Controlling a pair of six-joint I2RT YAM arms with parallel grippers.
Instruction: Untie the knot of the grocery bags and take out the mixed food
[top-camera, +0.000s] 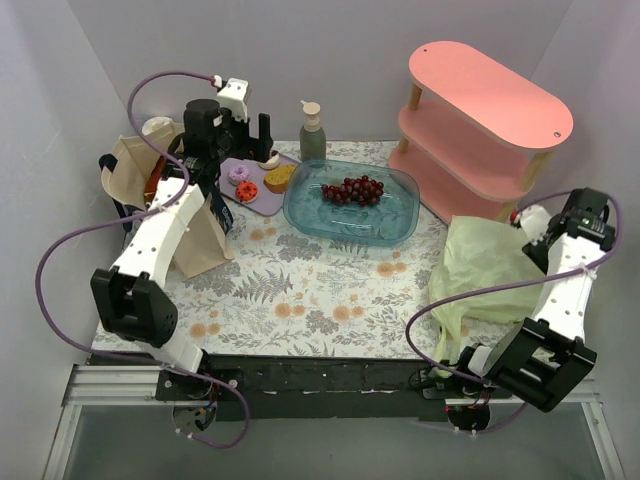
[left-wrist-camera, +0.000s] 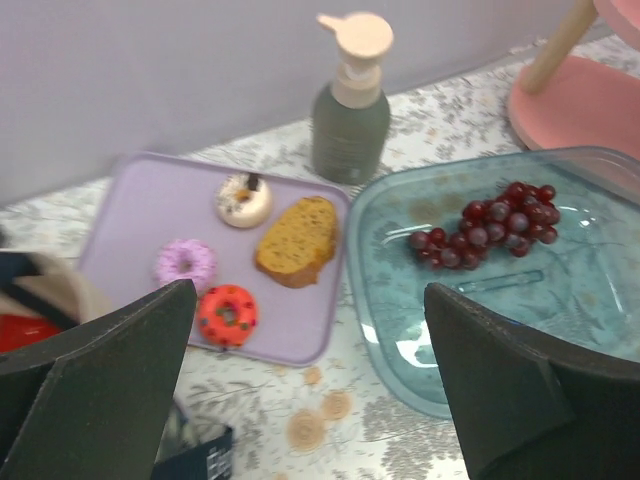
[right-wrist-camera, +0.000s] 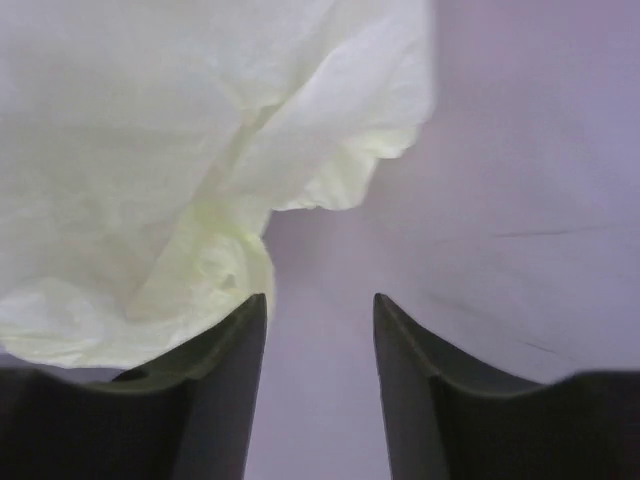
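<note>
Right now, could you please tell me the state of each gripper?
Left gripper: open, jaws wide, holding nothing.
Right gripper: open, holding nothing; the pale-green bag sits beside it, not between the jaws.

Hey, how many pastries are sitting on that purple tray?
4: a white one at the back, a cake slice beside it, a pink donut on the left, a red donut nearest. A finger hides one tray corner.

The grapes (top-camera: 352, 190) lie in the blue tub, bottle (top-camera: 312, 133) behind.
</note>
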